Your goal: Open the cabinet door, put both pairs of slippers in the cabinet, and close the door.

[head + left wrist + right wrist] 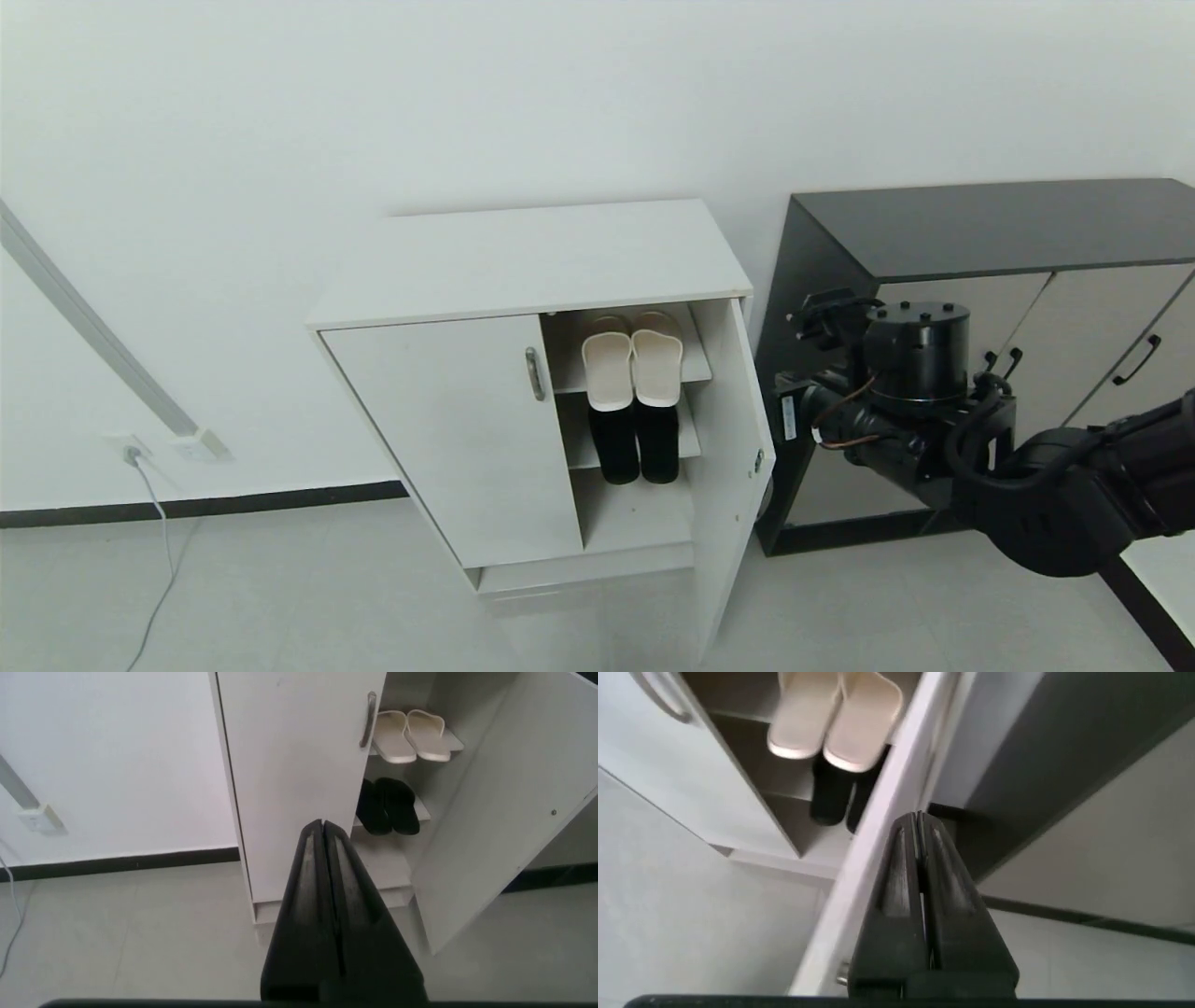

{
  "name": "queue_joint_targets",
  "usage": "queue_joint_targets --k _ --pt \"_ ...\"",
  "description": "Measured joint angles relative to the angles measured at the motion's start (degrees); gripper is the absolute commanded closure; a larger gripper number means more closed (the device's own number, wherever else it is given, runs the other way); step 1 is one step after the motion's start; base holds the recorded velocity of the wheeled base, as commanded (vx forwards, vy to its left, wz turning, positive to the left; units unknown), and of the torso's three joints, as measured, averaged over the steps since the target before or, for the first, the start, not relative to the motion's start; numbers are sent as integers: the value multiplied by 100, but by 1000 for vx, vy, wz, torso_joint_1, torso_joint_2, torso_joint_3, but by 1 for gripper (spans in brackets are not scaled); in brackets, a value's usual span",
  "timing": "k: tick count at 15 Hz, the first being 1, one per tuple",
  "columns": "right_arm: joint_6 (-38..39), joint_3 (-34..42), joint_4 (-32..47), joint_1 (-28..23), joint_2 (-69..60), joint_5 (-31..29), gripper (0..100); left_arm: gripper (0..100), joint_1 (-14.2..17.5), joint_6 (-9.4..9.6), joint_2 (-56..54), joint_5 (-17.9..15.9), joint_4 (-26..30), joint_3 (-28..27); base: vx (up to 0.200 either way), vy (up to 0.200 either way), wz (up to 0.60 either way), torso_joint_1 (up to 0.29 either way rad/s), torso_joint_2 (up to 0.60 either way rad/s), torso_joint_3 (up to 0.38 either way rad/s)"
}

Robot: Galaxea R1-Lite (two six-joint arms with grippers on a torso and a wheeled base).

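Right gripper [920,819] beside open cabinet door [864,863]

I'm watching my left claw [322,826] hanging with its fingers pressed together, pointing toward the white cabinet [290,765]. One door [505,793] is standing open. White slippers [416,735] are sitting on the upper shelf, and black slippers [390,805] are lying on the shelf just below.

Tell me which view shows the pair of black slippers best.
Left wrist view: the pair of black slippers shows side by side, clear of the cream slippers above. In the head view the cream pair overlaps its far ends; the right wrist view catches dark ends beneath that pair.
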Motion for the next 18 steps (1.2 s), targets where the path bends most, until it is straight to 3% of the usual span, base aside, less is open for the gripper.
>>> queue_joint_targets --k 4,9,18 --pt "118 -5 0 57 246 163 100 100 0 0 0 0 0 0 0 0 0 0 0 0" --pt "1286 -336 -17 402 419 809 100 100 0 0 0 0 0 0 0 0 0 0 0 0" --pt "769 44 -518 471 505 802 100 100 0 -24 0 13 0 0 0 0 0 0 0 0"
